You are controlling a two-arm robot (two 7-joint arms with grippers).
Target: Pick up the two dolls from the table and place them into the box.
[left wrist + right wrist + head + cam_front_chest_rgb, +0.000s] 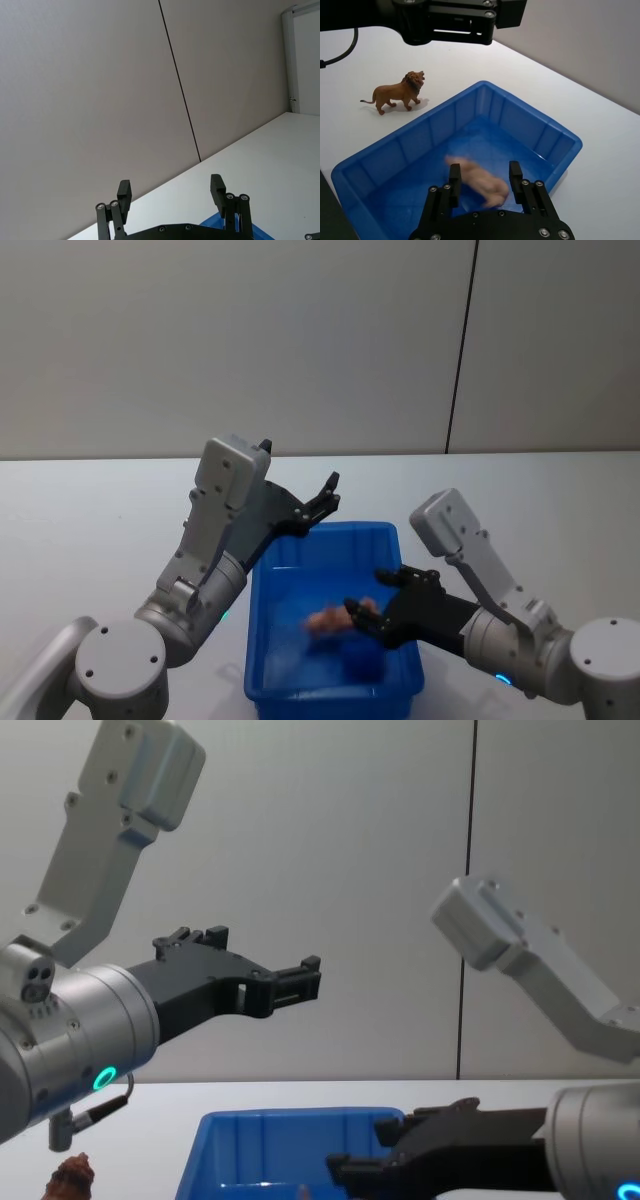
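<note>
Over the near right part of the box (330, 530), my right claw (368, 590) reaches in from the right wall. The forearm slopes down toward it and the grey wrist housing stands higher behind. Its fingers (454, 176) are spread apart and grip nothing: released.

The peach-pink doll (330, 620) is inside the box walls, just off those fingertips toward the box's middle. Its long axis runs roughly across the box, from left wall to right wall. Its outline is smeared, so I cannot tell which end is the head, nor whether it touches the box floor.

The reddish-brown doll (400, 92) is a lion standing upright on four legs on the white counter (100, 510). It is outside the box's left wall, near it but apart. Its body runs roughly along that wall, with the head raised toward the box's far left corner and the tail trailing the other way. In the chest view it peeks up at the counter's near edge, left of the box.

My left claw (330, 492) is held high above the box's far left corner. The upper arm rises steeply, and the black hand juts forward and slightly up toward the grey wall panels (100, 75). Its two fingers (124, 192) stand wide apart with nothing between them, so it too is released.
</note>
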